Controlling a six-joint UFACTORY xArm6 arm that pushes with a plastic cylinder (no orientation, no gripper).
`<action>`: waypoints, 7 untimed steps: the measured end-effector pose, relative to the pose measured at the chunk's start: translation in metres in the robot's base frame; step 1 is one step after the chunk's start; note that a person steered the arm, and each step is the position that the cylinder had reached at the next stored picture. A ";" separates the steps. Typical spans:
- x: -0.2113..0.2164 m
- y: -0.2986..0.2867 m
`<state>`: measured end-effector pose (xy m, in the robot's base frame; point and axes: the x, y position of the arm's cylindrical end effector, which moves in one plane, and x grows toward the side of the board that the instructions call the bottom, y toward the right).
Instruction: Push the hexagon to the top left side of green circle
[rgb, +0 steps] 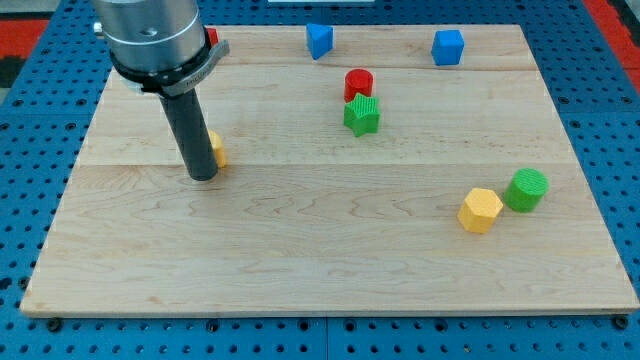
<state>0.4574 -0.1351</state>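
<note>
A yellow hexagon block (480, 210) lies at the view's lower right, touching the lower left side of the green circle block (526, 189). My tip (203, 176) rests on the wooden board at the view's left, far from both. It stands against a yellow block (216, 149) that the rod mostly hides, so its shape cannot be made out.
A red cylinder (358, 84) sits right above a green star block (362, 116) at centre top. Two blue blocks (319, 40) (448, 46) lie near the board's top edge. A red block (211, 38) peeks out behind the arm.
</note>
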 end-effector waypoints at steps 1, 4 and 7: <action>0.008 0.028; -0.009 -0.013; 0.102 0.279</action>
<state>0.5593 0.1443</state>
